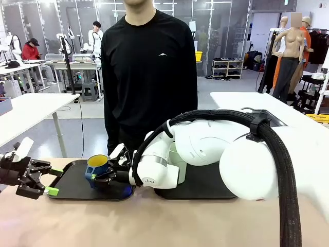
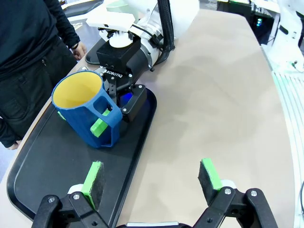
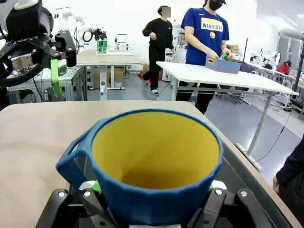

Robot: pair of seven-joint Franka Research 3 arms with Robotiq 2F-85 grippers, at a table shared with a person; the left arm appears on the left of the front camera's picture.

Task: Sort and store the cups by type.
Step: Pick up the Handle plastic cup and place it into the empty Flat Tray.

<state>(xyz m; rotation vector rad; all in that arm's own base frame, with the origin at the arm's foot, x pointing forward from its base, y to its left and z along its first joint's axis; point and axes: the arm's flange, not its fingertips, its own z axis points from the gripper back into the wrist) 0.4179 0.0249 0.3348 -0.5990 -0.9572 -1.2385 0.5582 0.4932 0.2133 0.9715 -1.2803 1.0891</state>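
1. Right gripper: reaches across the middle to the left black tray. Its fingers stand on either side of the dark blue cup; one green pad sits in the handle opening, against the cup wall. Whether the jaws are clamping or have let go cannot be told from the pictures.
2. Dark blue cup: yellow inside, mouth up, slightly tilted in the left wrist view; it sits over the tray's near right part, close to the edge facing the robot. Whether its base rests on the tray cannot be told.
3. Left gripper: jaws wide apart, nothing between them, at the tray's left edge, well apart from the cup.
4. Pale mint-green tumbler: upright on the right black tray, mostly hidden behind the right arm.
5. Person: stands at the table's far edge, behind the trays
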